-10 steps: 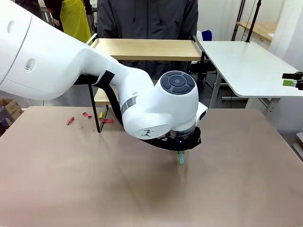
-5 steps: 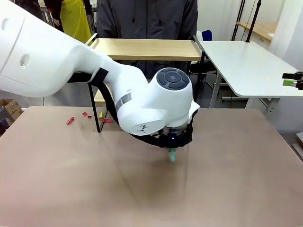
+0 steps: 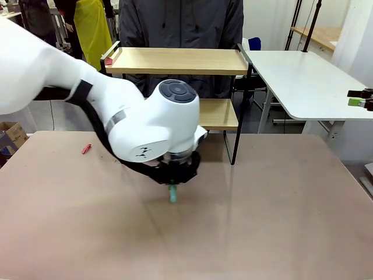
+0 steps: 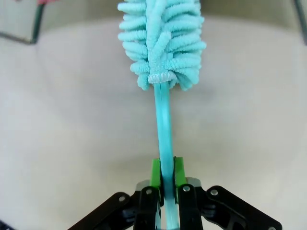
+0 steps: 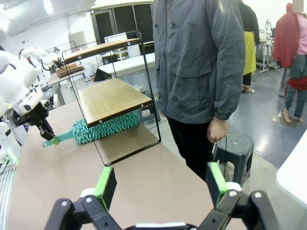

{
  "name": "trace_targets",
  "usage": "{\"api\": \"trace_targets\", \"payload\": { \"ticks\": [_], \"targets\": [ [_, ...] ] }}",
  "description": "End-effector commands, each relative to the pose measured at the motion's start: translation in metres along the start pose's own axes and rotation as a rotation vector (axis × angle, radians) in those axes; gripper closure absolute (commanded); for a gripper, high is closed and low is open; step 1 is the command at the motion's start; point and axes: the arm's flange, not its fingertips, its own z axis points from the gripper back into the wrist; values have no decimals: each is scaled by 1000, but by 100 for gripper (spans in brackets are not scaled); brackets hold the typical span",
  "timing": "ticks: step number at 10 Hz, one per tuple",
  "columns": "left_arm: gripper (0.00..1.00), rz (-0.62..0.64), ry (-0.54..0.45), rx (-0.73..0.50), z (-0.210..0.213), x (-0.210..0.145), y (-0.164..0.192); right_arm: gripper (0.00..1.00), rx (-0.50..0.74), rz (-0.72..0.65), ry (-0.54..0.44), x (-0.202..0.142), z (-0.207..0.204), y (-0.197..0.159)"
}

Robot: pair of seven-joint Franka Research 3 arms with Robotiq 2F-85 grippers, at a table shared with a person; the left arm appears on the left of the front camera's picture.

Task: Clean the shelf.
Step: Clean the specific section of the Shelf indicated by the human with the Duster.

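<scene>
**Front view**
- Shelf (image 3: 175,60): stands at the far edge of the worktop (image 3: 280,221), near the middle, with a person (image 3: 180,23) just behind it.
- Holds: a small red bit at the left end of the top board. The part of the lower board that shows is bare.
- Loose item: one red scrap (image 3: 86,149) on the worktop, toward its far left corner.
- Left hand (image 3: 175,175): hangs under the bulky wrist, over the middle of the worktop. The tip of the duster (image 3: 173,194) handle pokes out below it.

**Left wrist view**
- Left hand (image 4: 165,170): pinched narrow on the thin handle of the duster (image 4: 163,48), green pads (image 4: 156,172) pressed to either side.
- The fluffy head points away over the bare worktop (image 4: 57,120).

**Right wrist view**
- Right hand (image 5: 160,184): spread wide and holding nothing, well apart from the work.
- Shelf (image 5: 111,99): seen from its end, both boards bare from this side.
- Duster (image 5: 105,128): its head lies under the lower board, low over the worktop (image 5: 57,177), with the left hand (image 5: 43,125) at the handle end.
- Beyond the far edge: the person (image 5: 201,62) and a dark stool (image 5: 235,146) on the floor.
- Containers: none; the shelf is the only thing that holds anything.

**Risks, as judged**
- The head could snag a thin black leg or the frame. The light shelf would then slide or tip toward the person.
- The narrow handle could twist in so small a pinch, leaving the head riding off the surface.
- A sweep could flick scraps off the worktop's edge onto the floor.
</scene>
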Motion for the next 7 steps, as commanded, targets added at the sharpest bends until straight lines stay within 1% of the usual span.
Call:
{"api": "trace_targets", "payload": {
  "ticks": [1,3,4,6,7],
  "targets": [
    [87,45,32,121,5,-4,39,0,-1,0,4,2,-1,1],
    [87,102,20,197,12,-3,71,0,-1,0,4,2,-1,1],
    [87,113,20,228,15,-1,80,0,-1,0,4,2,-1,1],
    [87,128,19,305,16,4,92,0,-1,0,4,2,-1,1],
    [87,117,5,292,19,4,89,0,-1,0,4,2,-1,1]
  ]
}}
